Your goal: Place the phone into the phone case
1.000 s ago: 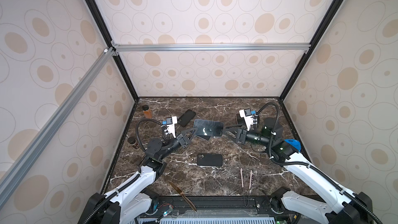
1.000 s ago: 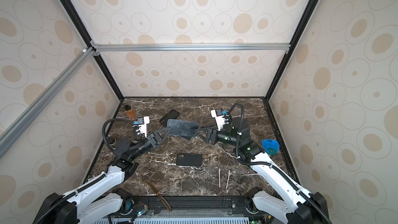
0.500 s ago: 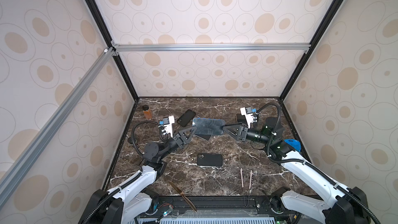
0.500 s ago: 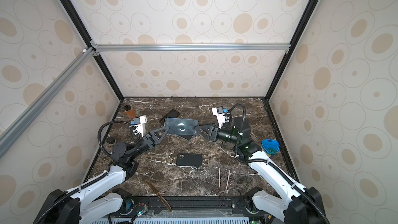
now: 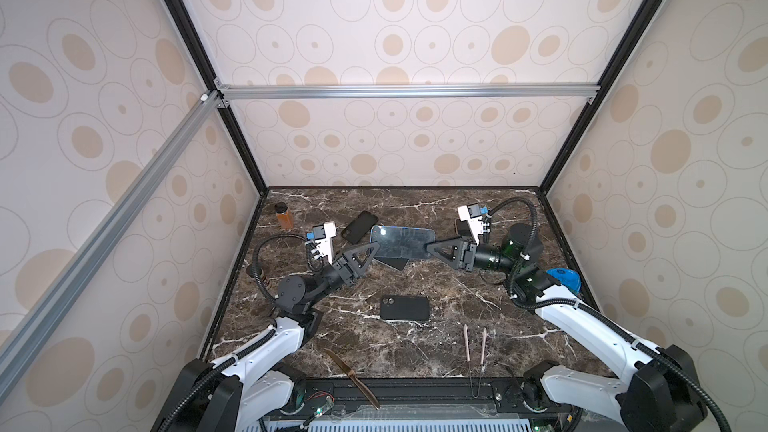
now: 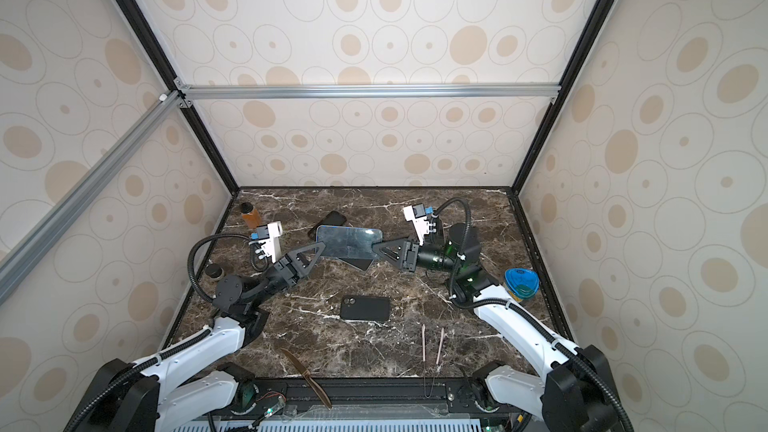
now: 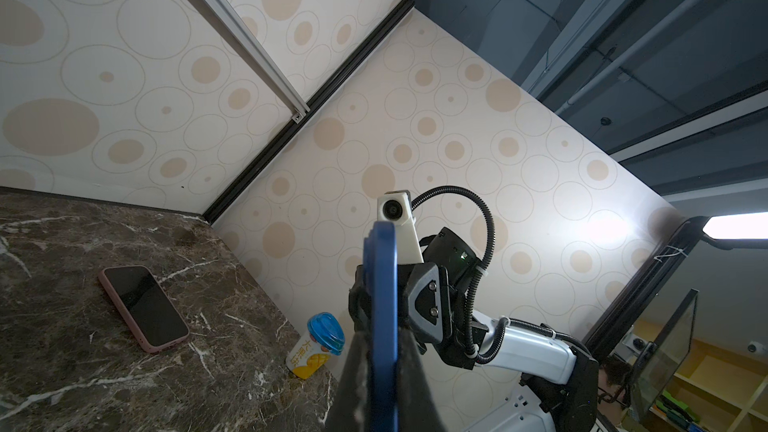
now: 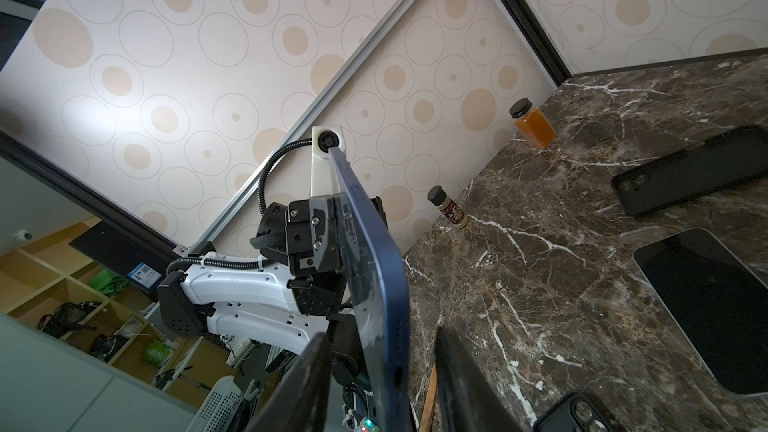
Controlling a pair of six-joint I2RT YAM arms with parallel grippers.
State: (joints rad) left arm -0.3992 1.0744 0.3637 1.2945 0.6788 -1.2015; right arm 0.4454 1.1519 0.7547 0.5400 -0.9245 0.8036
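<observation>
Right at the near edge of the dark marble surface [image 5: 436,351] lie a brown-handled knife [image 5: 351,371] and a pair of pink-tipped sticks [image 5: 476,342]. A bit further back, a flat black slab with camera rings [image 5: 404,308] sits on its own. Past that, the blue-edged glossy phone [image 5: 402,241] hangs in the air. The left gripper [image 5: 375,245] pinches its left end tight, and the right gripper [image 5: 428,248] has its fingers spread either side of the other end, with a gap showing in the right wrist view. Furthest back, a soft black phone case [image 5: 359,227] lies flat near an amber bottle [image 5: 284,216].
</observation>
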